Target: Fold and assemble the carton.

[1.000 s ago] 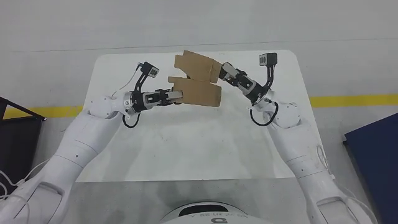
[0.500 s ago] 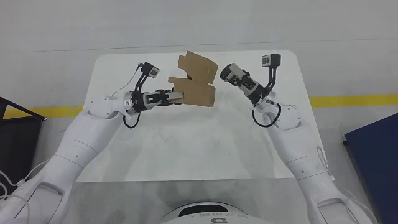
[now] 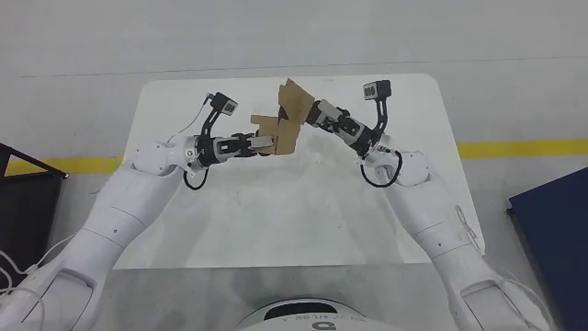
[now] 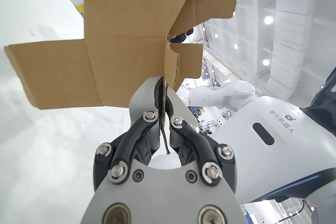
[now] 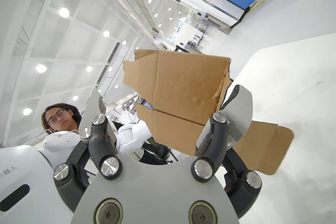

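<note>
You see the brown cardboard carton (image 3: 288,119) over the far middle part of the white table (image 3: 276,230), between the two arms. It is not flat and not yet a box: the panels stand half folded, and several flaps point out in different directions. The left gripper (image 4: 162,86) pinches one thin edge of the carton, with its two fingers pressed together on the cardboard (in the left wrist view the cut edge runs down between them). From this grip one wide panel goes up and one long flap goes out to the side, over the table. The right gripper (image 5: 165,96) is at the other side of the carton, with its fingers spread wide. One finger (image 5: 236,104) is just beside a ragged edge of the carton, and whether it touches I cannot tell. The other finger (image 5: 92,107) is apart from the cardboard.
</note>
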